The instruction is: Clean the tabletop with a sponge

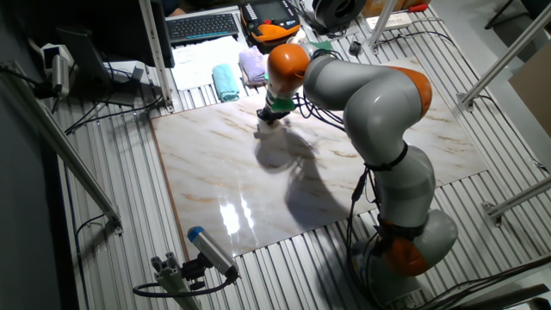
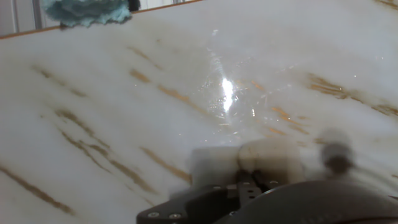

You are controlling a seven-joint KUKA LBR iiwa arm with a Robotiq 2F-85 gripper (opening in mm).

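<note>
The tabletop [image 1: 344, 164] is a glossy white marble-look slab with tan veins, and it fills the hand view [image 2: 124, 93]. My gripper [image 1: 274, 114] points down at the slab's far edge, near the middle. In the hand view a blurred cream-beige block, the sponge [image 2: 249, 163], sits right at the gripper's front, low against the slab. The gripper looks shut on it. In the fixed view the sponge shows below the fingers. A wet-looking glare spot [image 2: 225, 93] shines on the slab ahead of the sponge.
A teal cloth [image 1: 226, 83] [image 2: 84, 11] and a lilac cloth [image 1: 252, 65] lie just past the slab's far edge. A keyboard [image 1: 202, 26] and an orange-black device [image 1: 274, 21] sit behind them. A blue-tipped tool [image 1: 207, 248] stands off the near left corner. Ribbed grey metal [image 1: 112, 258] surrounds the slab.
</note>
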